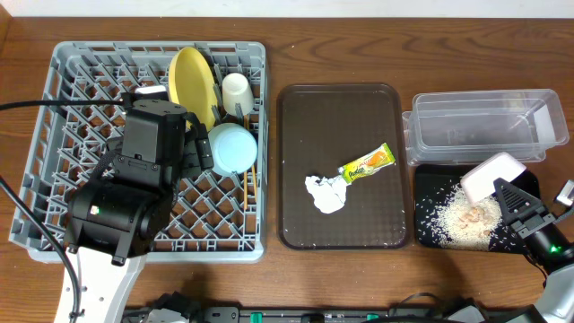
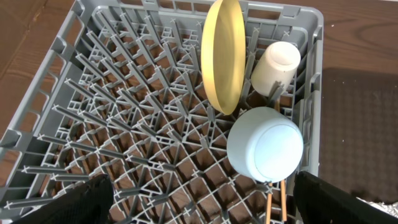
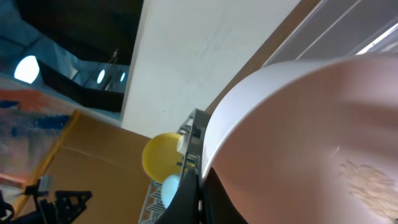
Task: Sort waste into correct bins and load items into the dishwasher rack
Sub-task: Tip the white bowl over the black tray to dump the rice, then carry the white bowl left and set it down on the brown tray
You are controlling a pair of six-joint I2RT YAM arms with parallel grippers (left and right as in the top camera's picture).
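Observation:
The grey dishwasher rack (image 1: pixel 90 49) holds an upright yellow plate (image 1: pixel 193 82), a small white cup (image 1: pixel 237 92), an upturned light blue bowl (image 1: pixel 232 147) and two chopsticks (image 1: pixel 248 188). My left gripper (image 2: pixel 199 200) hovers open over the rack lattice (image 2: pixel 124 112), just short of the blue bowl (image 2: pixel 265 143). My right gripper (image 3: pixel 200 196) is shut on the rim of the white bowl (image 3: pixel 298 143), held tilted above the black tray (image 1: pixel 426 179). Rice crumbs (image 1: pixel 457 220) lie in that tray. A crumpled tissue (image 1: pixel 325 192) and a snack wrapper (image 1: pixel 368 162) lie apart from both grippers.
Tissue and wrapper rest on the large brown serving tray (image 1: pixel 341 108) between the rack and the bins. The clear plastic tub (image 1: pixel 484 126) stands behind the black tray. A few crumbs (image 3: pixel 367 180) cling inside the white bowl.

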